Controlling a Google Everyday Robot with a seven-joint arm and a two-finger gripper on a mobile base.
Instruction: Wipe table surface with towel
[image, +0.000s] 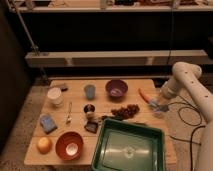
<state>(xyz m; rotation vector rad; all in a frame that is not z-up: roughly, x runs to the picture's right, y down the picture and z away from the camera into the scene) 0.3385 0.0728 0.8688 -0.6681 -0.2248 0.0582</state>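
My gripper (159, 105) hangs from the white arm (181, 80) at the right edge of the wooden table (77, 102), just right of an orange carrot (144, 95). A pale bluish-grey patch shows at the gripper; I cannot tell whether it is a towel or part of the gripper. A blue pad (48, 123), either a sponge or a folded cloth, lies at the table's left front.
On the table stand a white cup (55, 95), a blue cup (90, 91), a purple bowl (116, 88), dark grapes (126, 110), a spoon (69, 114), a small can (89, 109), an orange (44, 145), a red bowl (69, 145) and a green tray (131, 147). Cables lie on the floor at right.
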